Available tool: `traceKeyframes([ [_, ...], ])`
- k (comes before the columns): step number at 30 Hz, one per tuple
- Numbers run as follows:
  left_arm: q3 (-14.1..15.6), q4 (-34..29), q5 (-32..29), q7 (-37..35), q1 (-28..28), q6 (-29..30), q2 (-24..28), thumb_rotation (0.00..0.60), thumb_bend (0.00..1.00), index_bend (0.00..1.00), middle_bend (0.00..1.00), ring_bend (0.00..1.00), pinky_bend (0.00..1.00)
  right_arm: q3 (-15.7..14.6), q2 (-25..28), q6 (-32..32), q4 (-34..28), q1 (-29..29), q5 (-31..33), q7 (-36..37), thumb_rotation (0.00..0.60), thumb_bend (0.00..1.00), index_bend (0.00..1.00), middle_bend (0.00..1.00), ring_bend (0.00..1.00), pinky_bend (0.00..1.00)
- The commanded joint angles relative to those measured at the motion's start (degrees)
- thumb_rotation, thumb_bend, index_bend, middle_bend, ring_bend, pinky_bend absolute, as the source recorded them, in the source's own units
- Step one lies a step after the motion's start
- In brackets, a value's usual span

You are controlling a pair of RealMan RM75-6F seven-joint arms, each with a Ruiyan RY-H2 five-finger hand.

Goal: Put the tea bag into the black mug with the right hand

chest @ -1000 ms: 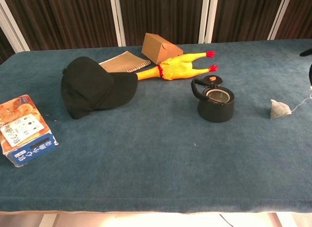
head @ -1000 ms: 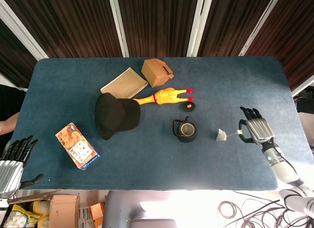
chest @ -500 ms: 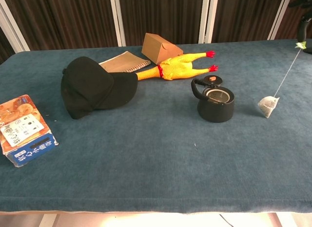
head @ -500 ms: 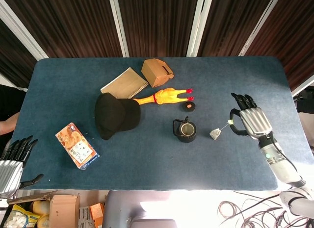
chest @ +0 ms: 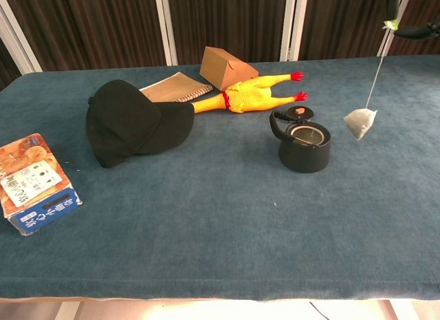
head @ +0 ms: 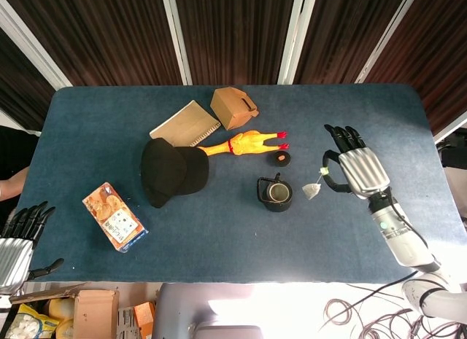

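- right hand [head: 357, 171] pinches the paper tag [chest: 390, 24] at the top of the string [chest: 375, 76]; other fingers [head: 343, 137] spread, pointing to about 11 o'clock in the head view.
- tea bag [chest: 360, 122] hangs clear of the table [head: 241, 244] on the string, just beside the black mug [chest: 304, 146], at about 3 o'clock of it in both views. Not over the opening yet.
- Handling, my read: bag is very light and limp, a soft sachet on a thin string. Nothing stiff between hand and bag, so it should pendulum with any sideways move. In the chest view the string already slants, bag trailing toward the mug side.
- Hold point: the tag is the right place. Squeezing the sachet itself risks crushing or tearing it, and the hand is bulky next to the mug mouth.
- Mug opening is small, with a handle at about 10 o'clock of the rim in the chest view. Move slowly toward 9 o'clock, let the swing die, then lower.
- Risk: bag catches on the rim or drapes outside; mug looks light enough to get nudged.
- left hand [head: 18, 240] sits at the lower left edge of the head view, off the table, fingers apart, holding nothing.
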Motion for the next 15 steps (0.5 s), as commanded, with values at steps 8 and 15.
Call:
traceKeyframes([
  [8, -0.03, 0.06, -0.05, -0.43, 0.1, 0.18, 0.2, 0.6, 0.0, 0.0, 0.0, 0.0, 0.07, 2.35, -0.07, -0.82, -4.9, 3.55, 5.23, -5.84, 0.6, 0.29, 0.54, 0.0, 0.0, 0.0],
  [15, -0.1, 0.13, -0.05, -0.75, 0.23, 0.48, 0.3, 0.6, 0.0, 0.0, 0.0, 0.0, 0.07, 2.4, -2.76, -2.62, -5.05, 6.9, 9.14, -10.43, 0.6, 0.29, 0.54, 0.0, 0.0, 0.0],
])
